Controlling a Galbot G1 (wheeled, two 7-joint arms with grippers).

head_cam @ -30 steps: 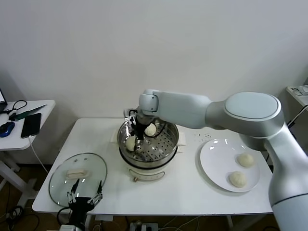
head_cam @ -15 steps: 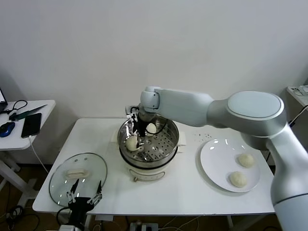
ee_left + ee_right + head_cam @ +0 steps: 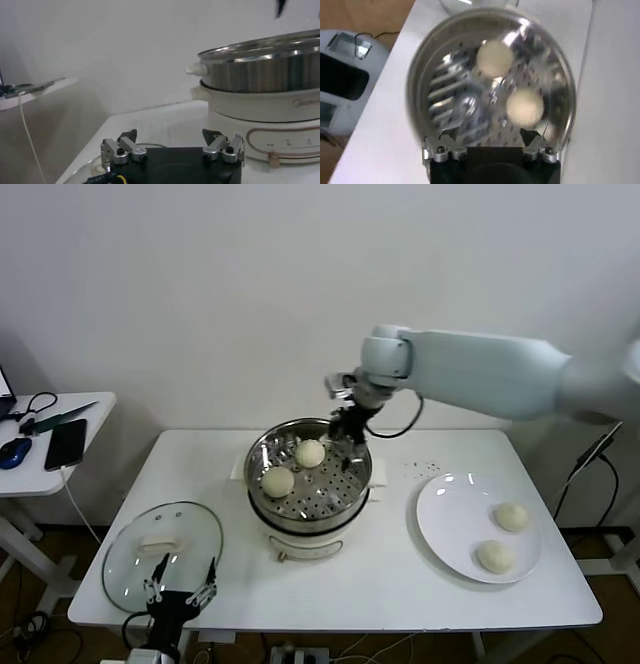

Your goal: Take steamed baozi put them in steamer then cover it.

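- Head view: looked from high up, forward and down, over the whole bench (image 3: 400,584) against a white wall.
- Left wrist view: sat low at the bench's front corner, facing level and sideways at the steamer (image 3: 265,65) wall, near.
- Right wrist view: looked straight down, close above the steamer.
- The steamer appeared in all three views.

Pale grey rounded arm (image 3: 480,372), black cable, black claw (image 3: 350,424) with silver screws.

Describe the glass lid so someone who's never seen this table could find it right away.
On the white table, look left of the steamer, at the near corner. The lid lies flat there: round clear glass, metal rim, white handle at centre, unlike the solid white plate at right.
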